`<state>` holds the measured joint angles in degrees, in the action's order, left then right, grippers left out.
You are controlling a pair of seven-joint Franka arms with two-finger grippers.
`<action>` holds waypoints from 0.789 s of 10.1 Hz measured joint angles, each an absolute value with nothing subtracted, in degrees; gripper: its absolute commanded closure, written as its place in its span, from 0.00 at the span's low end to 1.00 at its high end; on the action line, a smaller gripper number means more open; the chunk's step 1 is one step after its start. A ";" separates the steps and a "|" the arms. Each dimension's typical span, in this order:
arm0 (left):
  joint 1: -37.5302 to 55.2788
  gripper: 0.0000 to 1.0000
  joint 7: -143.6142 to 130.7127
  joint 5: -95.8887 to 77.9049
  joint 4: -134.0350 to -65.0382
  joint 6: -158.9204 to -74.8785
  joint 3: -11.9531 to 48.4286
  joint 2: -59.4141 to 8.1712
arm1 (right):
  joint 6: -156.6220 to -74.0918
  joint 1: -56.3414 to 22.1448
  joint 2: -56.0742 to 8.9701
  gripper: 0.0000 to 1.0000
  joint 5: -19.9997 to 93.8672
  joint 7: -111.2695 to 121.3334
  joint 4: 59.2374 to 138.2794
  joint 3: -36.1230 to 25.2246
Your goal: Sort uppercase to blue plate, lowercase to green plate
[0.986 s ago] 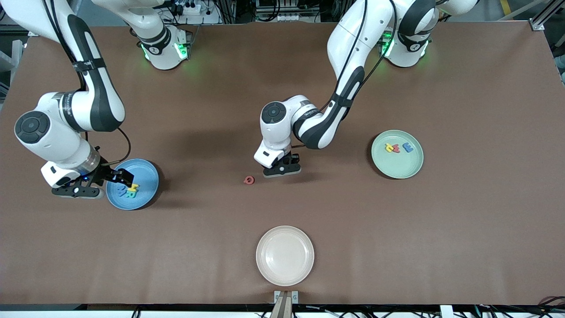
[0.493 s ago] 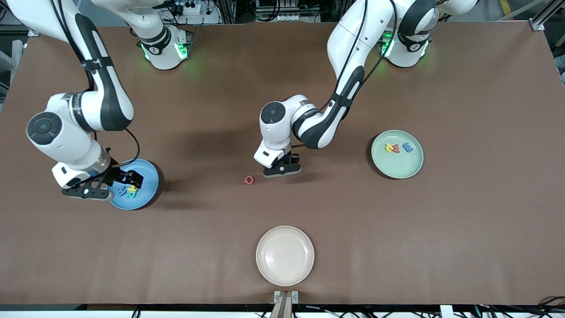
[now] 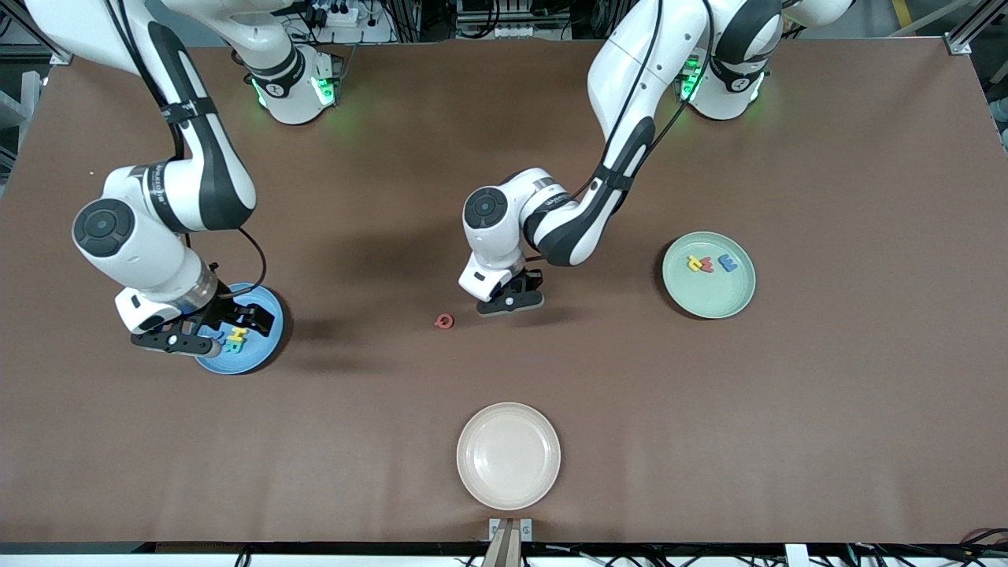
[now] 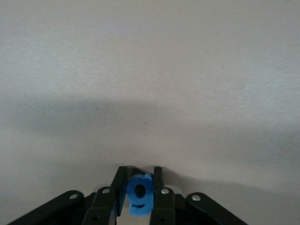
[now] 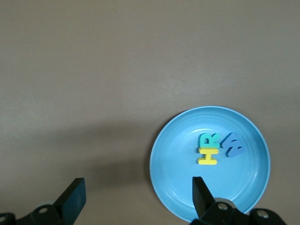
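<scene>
Blue g [image 4: 139, 194]: small foam lowercase letter, clamped between the closed fingers of the left pincer [image 3: 512, 300], which is low over the bare brown desk [image 3: 709, 409] near its middle. Red Q [image 3: 445, 320]: foam capital, lying flat on the desk just beside the left pincer, toward the right arm's end. Blue plate [image 5: 253, 136]: round, sky-blue, at the right arm's end of the desk; holds a yellow H [image 5: 207, 155] lying against a teal-green R [image 5: 209, 139], with a blue M [image 5: 233, 145] just beside them. Right pincer [image 3: 224, 327]: above the blue plate, fingers spread wide, gripping nothing. Green plate [image 3: 709, 299]: pale mint, toward the left arm's end of the desk; holds a row of three letters, a small yellow one [image 3: 693, 262], a red w [image 3: 707, 266] and a blue e [image 3: 728, 263], close together. Cream plate [image 3: 509, 456]: round, nearest the front camera of the three plates, well apart from both others.
</scene>
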<state>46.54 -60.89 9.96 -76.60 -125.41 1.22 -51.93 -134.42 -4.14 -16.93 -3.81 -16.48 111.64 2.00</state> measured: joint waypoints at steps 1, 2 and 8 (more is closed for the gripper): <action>46.06 0.83 -58.88 9.13 -76.83 -123.64 1.35 -51.34 | -134.08 -4.41 -16.97 0.00 -3.81 -18.04 111.64 2.82; 45.53 0.83 -57.12 8.90 -77.54 -122.58 1.37 -50.61 | -133.83 -5.02 -17.05 0.00 -3.81 -20.29 111.64 3.65; 42.25 0.83 -44.90 5.32 -85.22 -115.54 1.50 -44.39 | -141.38 -17.07 -24.66 0.00 -3.93 -43.61 111.54 4.47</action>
